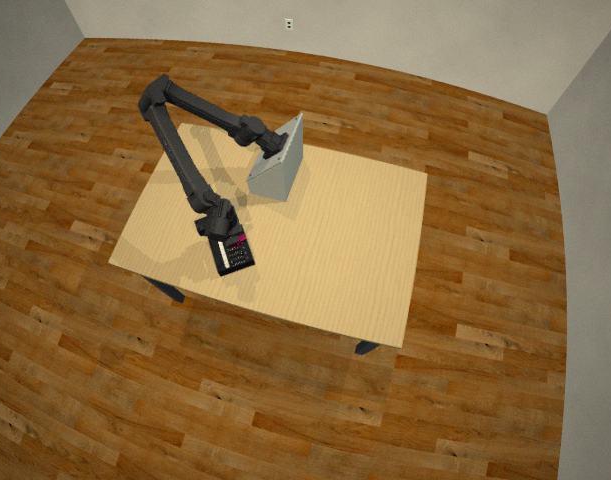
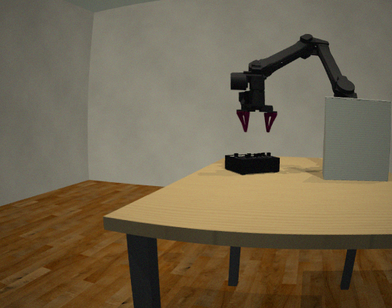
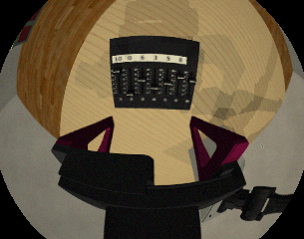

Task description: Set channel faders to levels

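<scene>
A low black box-shaped lighting desk stands level near one edge of the pale wooden tabletop; a white tape strip of digits runs above its row of dark faders. The maroon-fingered end effector hangs above it, spread wide, holding nothing.

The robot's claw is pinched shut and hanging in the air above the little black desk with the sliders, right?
Not quite. The claw does hang in the air above the black desk, but it is wide open, not pinched shut. The exterior view shows its two purple fingers standing far apart with nothing between them.
</scene>
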